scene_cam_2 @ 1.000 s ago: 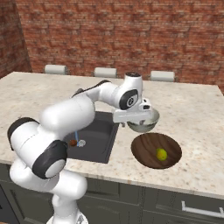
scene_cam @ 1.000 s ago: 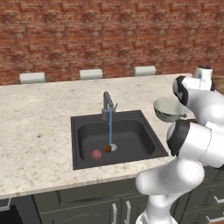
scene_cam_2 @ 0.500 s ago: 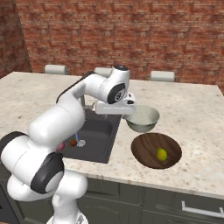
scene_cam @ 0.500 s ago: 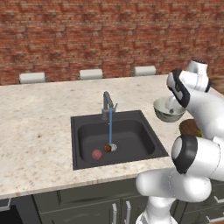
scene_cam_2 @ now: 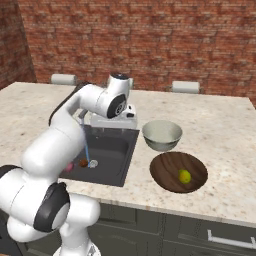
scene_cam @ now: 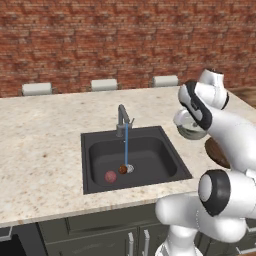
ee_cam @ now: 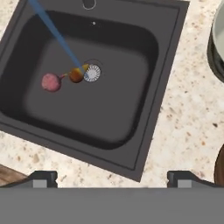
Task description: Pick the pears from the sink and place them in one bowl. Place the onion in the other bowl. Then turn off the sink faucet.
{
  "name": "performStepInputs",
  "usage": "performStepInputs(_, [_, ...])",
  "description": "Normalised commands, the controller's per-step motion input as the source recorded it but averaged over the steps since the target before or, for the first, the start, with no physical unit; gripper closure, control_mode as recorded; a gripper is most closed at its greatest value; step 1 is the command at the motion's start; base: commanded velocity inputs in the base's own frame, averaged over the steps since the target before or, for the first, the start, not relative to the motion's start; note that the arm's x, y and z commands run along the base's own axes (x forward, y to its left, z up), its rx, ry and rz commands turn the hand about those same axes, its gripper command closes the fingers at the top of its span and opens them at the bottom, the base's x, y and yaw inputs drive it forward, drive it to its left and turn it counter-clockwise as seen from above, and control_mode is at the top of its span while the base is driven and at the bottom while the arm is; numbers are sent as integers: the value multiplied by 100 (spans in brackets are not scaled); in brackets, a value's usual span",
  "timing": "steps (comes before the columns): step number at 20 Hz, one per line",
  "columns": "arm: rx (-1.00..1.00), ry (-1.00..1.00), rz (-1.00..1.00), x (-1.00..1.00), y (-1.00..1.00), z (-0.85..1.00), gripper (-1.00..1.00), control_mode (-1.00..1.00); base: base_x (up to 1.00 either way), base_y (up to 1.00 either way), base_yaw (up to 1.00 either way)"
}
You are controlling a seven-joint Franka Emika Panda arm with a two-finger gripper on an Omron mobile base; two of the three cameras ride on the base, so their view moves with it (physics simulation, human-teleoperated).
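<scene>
My gripper (ee_cam: 113, 178) is open with nothing between its fingers, hovering over the front right part of the dark sink (ee_cam: 131, 105). In the basin a brownish-orange pear (ee_cam: 76, 75) lies beside the drain under the blue water stream, with the pink-red onion (ee_cam: 51, 82) just left of it. The faucet (scene_cam: 122, 120) is running. From the right base camera the gripper (scene_cam_2: 114, 124) hangs above the sink's right rim (scene_cam_2: 131, 150). A yellow-green lemon (scene_cam_2: 185, 176) lies in the wooden bowl (scene_cam_2: 170, 172). Behind that bowl stands the pale grey bowl (scene_cam_2: 161, 135), which holds nothing.
Both bowls sit on the speckled counter (scene_cam_2: 220, 130) to the right of the sink, close together. A brick wall (scene_cam: 100, 40) runs behind the counter. My own arm (scene_cam: 220, 125) hides part of the bowls in the left base view.
The arm has swung left from above the bowls to above the sink's right side. The gripper has stayed open. The fruit and the onion have not moved.
</scene>
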Motion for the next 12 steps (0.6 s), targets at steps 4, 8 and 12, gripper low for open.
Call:
performStepInputs(4, [-8, -21, -14, -4, 53, -12, -100, -100, 0, 0, 0])
performStepInputs(8, [-8, -18, -17, -2, 46, -24, -100, -100, 0, 0, 0])
performStepInputs(12, [-3, 2, -12, 3, 54, -38, -100, -100, 0, 0, 0])
